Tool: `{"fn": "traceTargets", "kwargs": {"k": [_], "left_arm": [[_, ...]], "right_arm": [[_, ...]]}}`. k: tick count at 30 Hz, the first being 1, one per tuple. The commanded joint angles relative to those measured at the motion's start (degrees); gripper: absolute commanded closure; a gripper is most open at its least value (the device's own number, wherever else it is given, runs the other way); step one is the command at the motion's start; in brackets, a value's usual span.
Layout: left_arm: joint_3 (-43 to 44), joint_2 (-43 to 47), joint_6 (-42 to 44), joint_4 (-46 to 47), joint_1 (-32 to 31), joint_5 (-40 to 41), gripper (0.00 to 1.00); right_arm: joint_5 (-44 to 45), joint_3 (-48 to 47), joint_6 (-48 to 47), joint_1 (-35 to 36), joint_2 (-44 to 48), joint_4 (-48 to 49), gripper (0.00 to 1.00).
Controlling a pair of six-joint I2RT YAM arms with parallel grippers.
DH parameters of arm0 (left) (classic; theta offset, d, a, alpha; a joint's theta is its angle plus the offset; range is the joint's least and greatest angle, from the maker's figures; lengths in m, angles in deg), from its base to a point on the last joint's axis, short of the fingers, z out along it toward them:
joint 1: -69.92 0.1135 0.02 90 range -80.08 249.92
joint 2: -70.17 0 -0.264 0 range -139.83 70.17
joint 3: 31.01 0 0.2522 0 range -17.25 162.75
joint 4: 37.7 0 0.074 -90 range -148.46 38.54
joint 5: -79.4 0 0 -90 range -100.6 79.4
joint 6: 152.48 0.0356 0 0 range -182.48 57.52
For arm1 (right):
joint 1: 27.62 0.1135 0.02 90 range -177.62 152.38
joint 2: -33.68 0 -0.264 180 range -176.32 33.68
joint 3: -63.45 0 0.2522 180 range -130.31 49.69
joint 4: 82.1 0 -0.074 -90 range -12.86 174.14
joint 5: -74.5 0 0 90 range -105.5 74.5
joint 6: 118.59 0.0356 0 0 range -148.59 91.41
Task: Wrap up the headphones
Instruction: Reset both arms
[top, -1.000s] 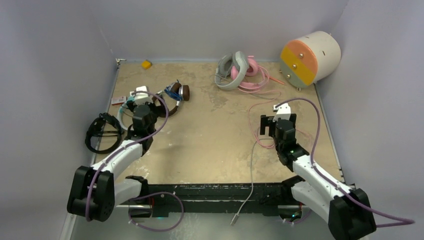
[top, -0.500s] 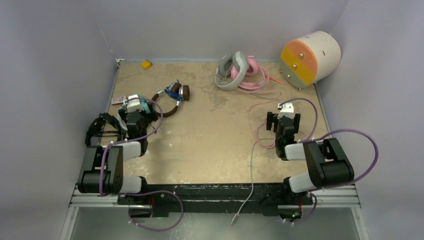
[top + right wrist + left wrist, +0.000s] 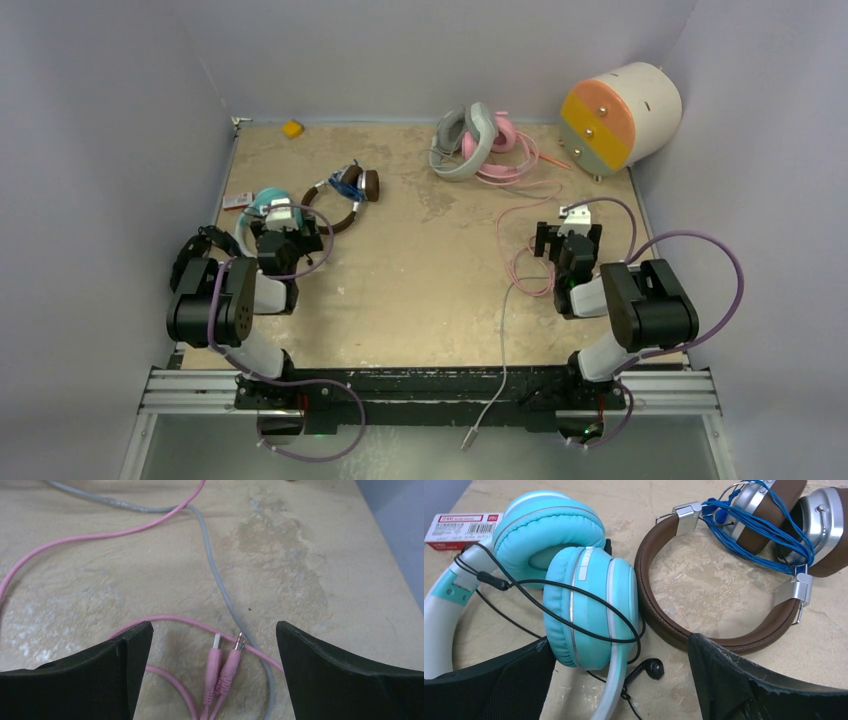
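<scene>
Teal-and-white headphones (image 3: 584,605) lie by the table's left edge (image 3: 262,203) with a thin black cable and earbud (image 3: 651,669) draped over them. My left gripper (image 3: 621,680) (image 3: 283,232) hovers open just near of them, holding nothing. Brown-and-silver headphones (image 3: 664,625) (image 3: 345,195), wrapped in blue cable (image 3: 759,530), lie to their right. Black headphones (image 3: 200,262) sit at the far left. Grey-white (image 3: 462,140) and pink headphones (image 3: 503,135) lie at the back. My right gripper (image 3: 212,645) (image 3: 568,240) is open above two pink plugs (image 3: 222,672) and the pink cable (image 3: 520,225).
A grey cable (image 3: 220,580) (image 3: 503,340) runs off the near edge. A big cream cylinder (image 3: 620,115) with an orange-and-yellow face sits at the back right. A small yellow object (image 3: 292,128) lies back left, and a red-and-white box (image 3: 461,525) lies beside the teal pair.
Both grippers have lowered toward the table. The left gripper has drawn slightly nearer, uncovering a teal ear cup. The right gripper stays over the pink cable. Both remain open.
</scene>
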Motion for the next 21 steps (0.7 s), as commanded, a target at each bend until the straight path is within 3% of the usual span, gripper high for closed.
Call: {"fn": "traceTargets", "kwargs": {"k": [1, 4, 8, 21], "left_arm": [[0.7, -0.1, 2.3, 5.7, 0.3, -5.3, 0.07], [0.6, 0.2, 2.4, 5.3, 0.3, -5.3, 0.03], [0.6, 0.1, 2.3, 5.6, 0.3, -5.3, 0.02], [0.7, 0.0, 2.3, 5.4, 0.3, -5.3, 0.01]], "right_arm": [[-8.8, 0.3, -1.1, -0.7, 0.5, 1.3, 0.02], [-6.4, 1.7, -2.7, -0.9, -0.6, 7.3, 0.01], [-7.0, 0.0, -1.3, -0.9, -0.4, 3.0, 0.01], [-6.6, 0.3, -1.4, -0.9, -0.7, 4.2, 0.01]]}}
